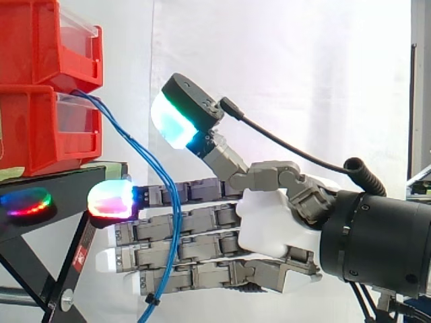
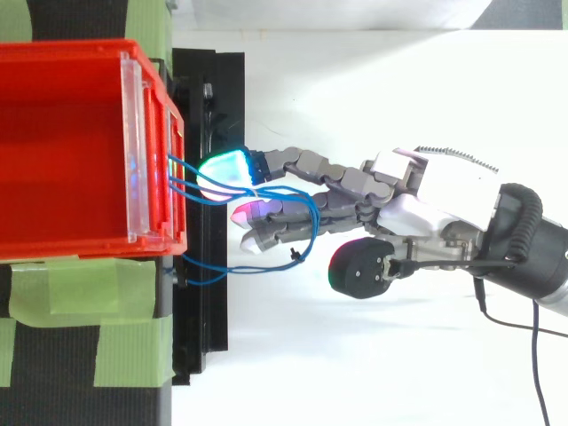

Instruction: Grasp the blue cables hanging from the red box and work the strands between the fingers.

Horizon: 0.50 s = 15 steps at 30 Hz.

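Thin blue cables (image 1: 176, 202) leave the front of the lower red bin (image 1: 40, 128) and hang down in a loop. My hand (image 1: 269, 222) reaches in from the right with its fingers straight and level, pointing at the bin. The strands run down across the side of these fingers, about halfway along them. The thumb is lifted well above them, its pad (image 1: 172, 121) glowing white and green, clear of the cables. From above, the cables (image 2: 302, 200) loop over the fingers, and the top fingertip (image 2: 222, 173) glows just short of the bin (image 2: 62, 142).
A second red bin (image 1: 47, 37) is stacked on the lower one. Both rest on a black stand (image 1: 60, 185) with a slanted brace underneath. Green tape (image 2: 80, 293) holds the bin at its near side. A small black tie (image 1: 153, 299) binds the cables low down.
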{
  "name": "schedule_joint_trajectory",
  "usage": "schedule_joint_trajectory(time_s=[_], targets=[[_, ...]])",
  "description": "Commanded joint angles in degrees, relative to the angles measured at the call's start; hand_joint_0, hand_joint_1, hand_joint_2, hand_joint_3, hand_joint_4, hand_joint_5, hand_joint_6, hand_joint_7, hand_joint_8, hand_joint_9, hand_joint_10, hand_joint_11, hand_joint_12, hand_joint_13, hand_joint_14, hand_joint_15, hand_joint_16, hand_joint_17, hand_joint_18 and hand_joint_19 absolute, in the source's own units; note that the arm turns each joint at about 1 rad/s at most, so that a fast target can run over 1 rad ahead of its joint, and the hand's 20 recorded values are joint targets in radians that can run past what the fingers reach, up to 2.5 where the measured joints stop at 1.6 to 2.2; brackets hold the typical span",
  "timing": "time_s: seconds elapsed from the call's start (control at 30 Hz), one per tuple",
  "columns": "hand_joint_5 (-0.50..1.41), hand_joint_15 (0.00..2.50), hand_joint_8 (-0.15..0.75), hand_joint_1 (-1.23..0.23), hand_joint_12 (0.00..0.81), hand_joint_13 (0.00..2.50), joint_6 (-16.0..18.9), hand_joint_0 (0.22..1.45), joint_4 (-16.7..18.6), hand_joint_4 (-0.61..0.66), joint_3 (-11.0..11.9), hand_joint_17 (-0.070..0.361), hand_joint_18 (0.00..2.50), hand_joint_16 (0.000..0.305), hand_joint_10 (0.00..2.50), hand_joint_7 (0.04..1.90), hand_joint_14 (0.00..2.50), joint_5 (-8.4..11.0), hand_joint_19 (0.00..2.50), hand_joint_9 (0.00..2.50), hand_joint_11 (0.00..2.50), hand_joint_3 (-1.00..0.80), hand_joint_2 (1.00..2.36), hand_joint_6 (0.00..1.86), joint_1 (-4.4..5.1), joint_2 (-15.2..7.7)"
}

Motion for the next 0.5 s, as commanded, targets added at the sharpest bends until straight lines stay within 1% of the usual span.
schedule_joint_trajectory(time_s=[0.0, 0.2, 0.47], targets=[[-0.26, 0.37, 0.424, -0.52, 0.420, 0.71, 0.04, 0.76, 0.00, 0.25, 0.00, 0.121, 0.63, 0.054, 0.01, 0.67, 0.01, -0.01, 0.10, 0.48, 0.27, -1.00, 1.00, 0.01, 0.00, 0.00], [-0.25, 0.41, 0.436, -0.52, 0.424, 0.76, 0.13, 0.76, 0.00, 0.26, 0.00, 0.119, 0.70, 0.053, 0.01, 0.67, 0.01, -0.10, 0.13, 0.55, 0.39, -1.00, 1.00, 0.01, 0.00, 0.00], [-0.24, 0.47, 0.441, -0.52, 0.429, 0.83, 0.04, 0.77, 0.00, 0.27, 0.00, 0.120, 0.75, 0.053, 0.01, 0.68, 0.01, -0.10, 0.17, 0.59, 0.48, -1.00, 1.00, 0.01, 0.00, 0.00]])
